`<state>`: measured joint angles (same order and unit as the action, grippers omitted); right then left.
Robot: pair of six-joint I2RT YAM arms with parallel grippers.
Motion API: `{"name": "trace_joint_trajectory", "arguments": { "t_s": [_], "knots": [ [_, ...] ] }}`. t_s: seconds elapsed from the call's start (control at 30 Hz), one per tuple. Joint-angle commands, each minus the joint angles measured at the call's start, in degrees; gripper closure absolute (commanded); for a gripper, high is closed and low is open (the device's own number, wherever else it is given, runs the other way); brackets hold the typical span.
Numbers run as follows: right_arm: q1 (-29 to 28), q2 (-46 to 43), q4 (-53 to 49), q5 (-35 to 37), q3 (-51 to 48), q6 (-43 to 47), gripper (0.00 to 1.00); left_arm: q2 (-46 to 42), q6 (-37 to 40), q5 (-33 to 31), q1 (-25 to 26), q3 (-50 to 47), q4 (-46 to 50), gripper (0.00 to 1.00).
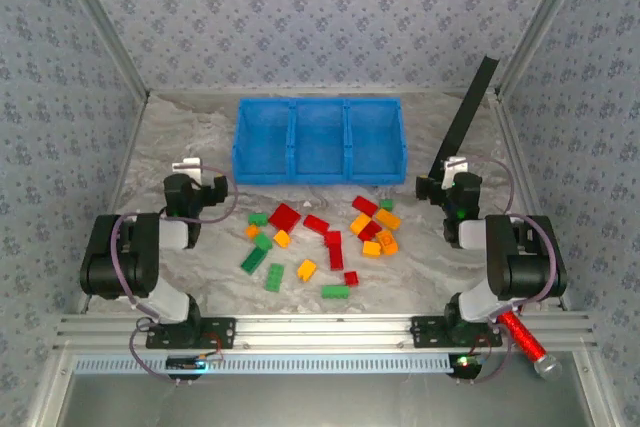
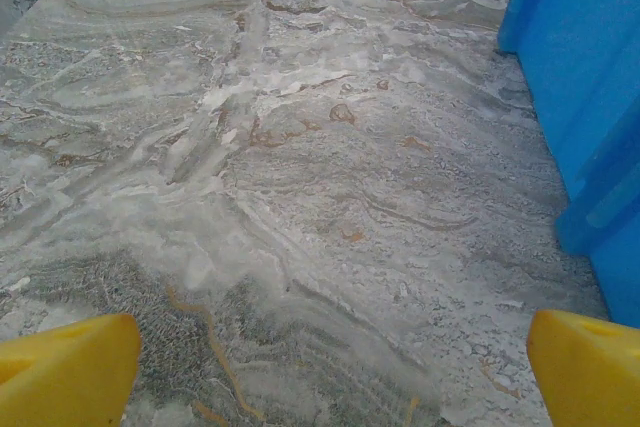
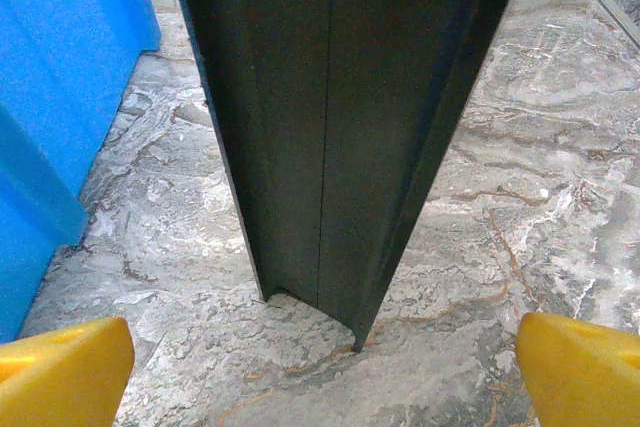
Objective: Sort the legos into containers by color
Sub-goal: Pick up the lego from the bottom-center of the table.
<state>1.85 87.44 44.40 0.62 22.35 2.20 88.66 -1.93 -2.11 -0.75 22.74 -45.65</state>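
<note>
Many legos [image 1: 332, 241] cluster centrally, just clear of the containers' [image 1: 320, 175] near edge

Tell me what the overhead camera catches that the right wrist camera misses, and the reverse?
Overhead: the scattered red, green and orange-yellow plastic bricks, the left arm and right arm, and a red cylinder with a silver tip by the near rail. Right wrist: its own open gripper with yellow fingertips, and the foot of the tall black post meeting the grey marbled table. Shared: the bright blue ribbed plastic tray, that post, that table.
</note>
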Motion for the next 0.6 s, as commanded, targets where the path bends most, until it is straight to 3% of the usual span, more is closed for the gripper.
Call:
{"name": "trace_joint_trajectory", "arguments": {
  "t_s": [0.0, 0.57],
  "knots": [
    [-0.09, -0.60, -0.19, 0.56, 1.18, -0.33, 0.00, -0.76, 0.72, 1.23, -0.38, 1.16, -0.49, 0.01],
    [0.30, -0.60, -0.19, -0.25, 1.14, -0.53, 0.00, -0.77, 0.71, 1.23, -0.33, 1.16, -0.49, 0.01]
  ]
}}
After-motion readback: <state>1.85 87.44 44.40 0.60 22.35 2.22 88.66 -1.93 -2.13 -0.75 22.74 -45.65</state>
